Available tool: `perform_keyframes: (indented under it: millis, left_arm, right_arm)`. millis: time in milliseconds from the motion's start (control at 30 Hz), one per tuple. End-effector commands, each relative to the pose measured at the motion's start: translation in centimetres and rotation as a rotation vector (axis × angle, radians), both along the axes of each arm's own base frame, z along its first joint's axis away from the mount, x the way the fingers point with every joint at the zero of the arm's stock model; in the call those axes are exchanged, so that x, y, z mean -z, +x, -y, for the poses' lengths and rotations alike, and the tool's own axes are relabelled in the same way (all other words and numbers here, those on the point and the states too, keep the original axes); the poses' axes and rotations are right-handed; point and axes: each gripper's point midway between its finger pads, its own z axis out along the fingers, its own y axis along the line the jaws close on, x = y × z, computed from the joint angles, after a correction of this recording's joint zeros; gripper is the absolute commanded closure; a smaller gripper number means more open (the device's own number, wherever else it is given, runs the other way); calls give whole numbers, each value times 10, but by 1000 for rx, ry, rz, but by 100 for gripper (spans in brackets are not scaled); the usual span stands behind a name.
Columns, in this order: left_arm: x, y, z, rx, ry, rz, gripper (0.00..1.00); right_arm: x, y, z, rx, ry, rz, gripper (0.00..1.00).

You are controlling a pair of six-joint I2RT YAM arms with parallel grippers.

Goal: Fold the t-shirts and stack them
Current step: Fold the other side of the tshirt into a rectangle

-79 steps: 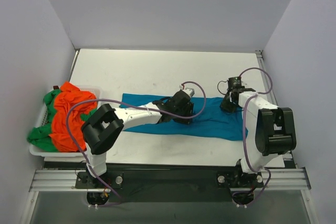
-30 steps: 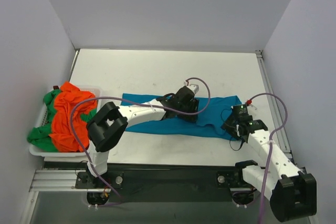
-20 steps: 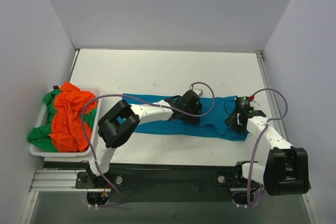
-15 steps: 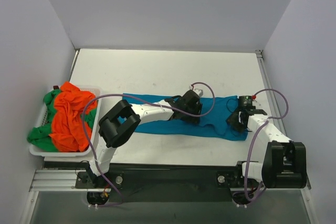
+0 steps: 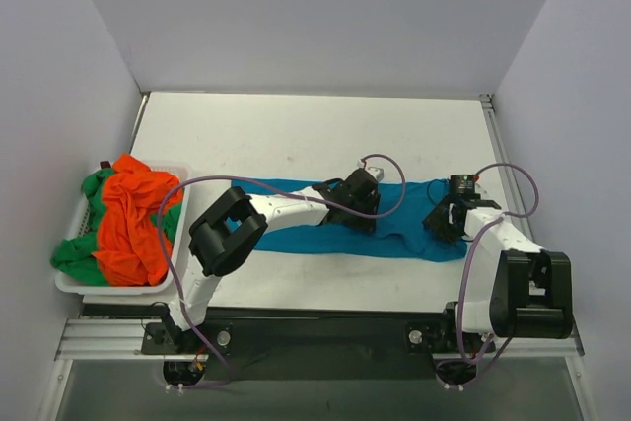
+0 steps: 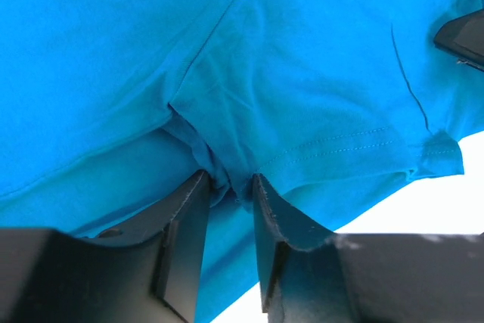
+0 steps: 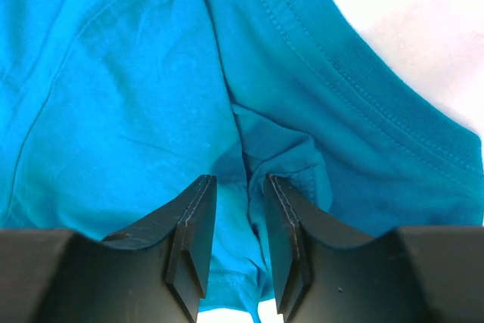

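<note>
1. The teal-blue t-shirt (image 5: 409,236) lies as a long band across the middle of the table (image 5: 296,135), ready for its next fold.
2. The left gripper (image 6: 227,184) is down on the shirt's middle, jaws nearly together with a puckered ridge of cloth pinched between them. A small pinch like this probably takes only the upper layers.
3. The right gripper (image 7: 240,187) sits at the shirt's right end, just inside the stitched hem edge. Its jaws are narrow too, with a bunched fold caught between the tips.
4. With two holds well apart along the band, I'd say the aim is to lift it evenly and keep it from sagging.
5. The orange t-shirt (image 5: 128,214) and the green t-shirt (image 5: 71,255) are heaped in the white basket (image 5: 67,284) at the left, not yet folded.
</note>
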Motion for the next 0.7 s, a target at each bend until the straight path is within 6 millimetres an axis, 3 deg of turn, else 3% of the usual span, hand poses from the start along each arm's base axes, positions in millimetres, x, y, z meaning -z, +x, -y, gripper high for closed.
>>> perform_keyframes:
  millis: [0, 367, 667]
  left_arm:
    - [-3, 1, 7, 14, 5, 10, 62]
    - [-1, 1, -3, 10, 29, 19, 62]
    - [-2, 1, -3, 11, 29, 17, 62]
  right_arm:
    - [-11, 7, 2, -5, 2, 5, 68]
    - [-25, 3, 7, -5, -30, 44, 68]
    - [2, 6, 4, -5, -8, -11, 69]
